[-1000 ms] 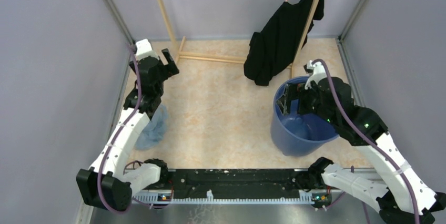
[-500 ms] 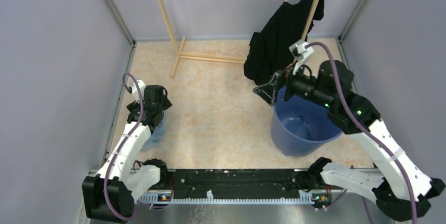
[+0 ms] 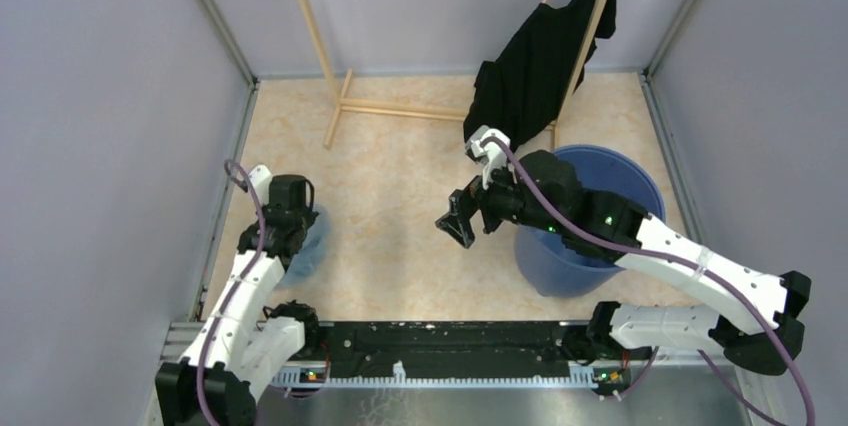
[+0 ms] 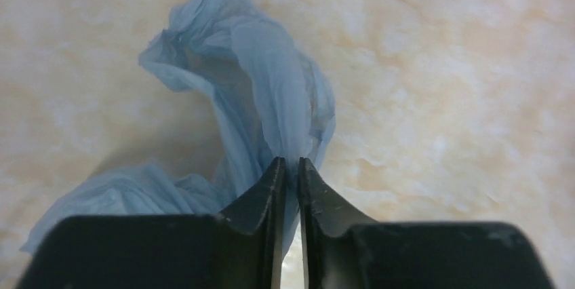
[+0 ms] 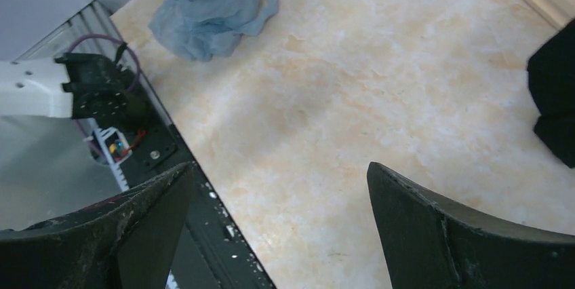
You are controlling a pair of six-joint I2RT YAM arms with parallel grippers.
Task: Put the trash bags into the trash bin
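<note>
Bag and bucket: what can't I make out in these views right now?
- Bag: in the top view, the left arm covers most of it. In the left wrist view, the left gripper hides how much film its jaws pinch.
- Bucket: in the top view, the right arm covers much of its inside, so contents unknown.

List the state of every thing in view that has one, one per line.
pale-blue trash bag: crumpled on the floor, one fold pinched, not in the bin
blue bucket: upright, open at the top
left gripper: shut on the bag
right gripper: open, empty, over the floor left of the bucket
black garment: hanging on the wooden rack
</note>
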